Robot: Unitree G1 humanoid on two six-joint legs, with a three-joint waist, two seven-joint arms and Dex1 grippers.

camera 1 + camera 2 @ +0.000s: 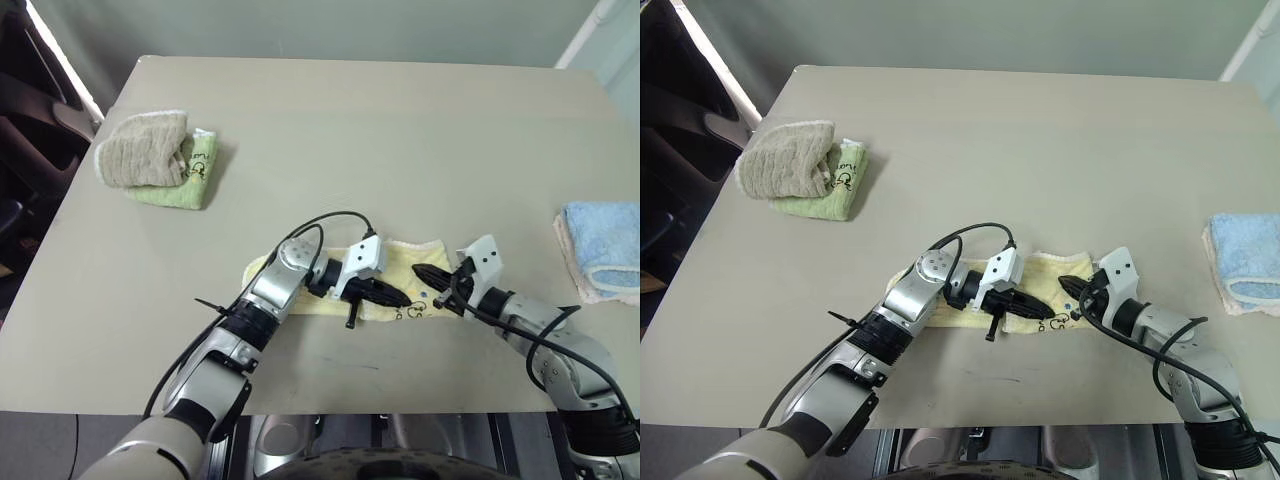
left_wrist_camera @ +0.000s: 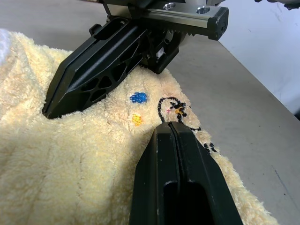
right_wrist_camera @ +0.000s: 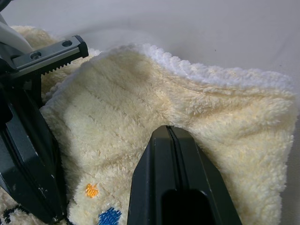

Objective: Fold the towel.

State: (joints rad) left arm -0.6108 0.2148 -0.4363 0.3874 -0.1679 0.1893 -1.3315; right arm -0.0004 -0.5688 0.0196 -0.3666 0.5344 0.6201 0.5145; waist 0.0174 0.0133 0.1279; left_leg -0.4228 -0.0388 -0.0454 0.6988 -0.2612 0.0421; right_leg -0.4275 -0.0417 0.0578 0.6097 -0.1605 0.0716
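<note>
Looking down from the head camera, I saw the towel, pale yellow terry cloth, lying folded into a narrow strip near the front edge of the beige table, between my two arms. Both arms reached in over it from the near side.

The left gripper pointed toward the right, across the strip, with its black fingers pressed together and nothing between them. Its tip rested low over the right part of the towel. The right gripper pointed toward the left, its fingers likewise closed flat against each other and empty, its tip over the towel's right end. The two tips sat near each other, just apart.

From the left wrist camera, I saw the closed fingers lying over the pile beside a blue dot, an orange dot and dark printed lettering, with the right gripper's tip touching down on the cloth just beyond. From the right wrist camera, I saw a white trimmed edge along the towel's far side.

At the table's far left corner a beige-brown towel sat bundled on a light green one. A light blue folded towel lay at the right edge.
</note>
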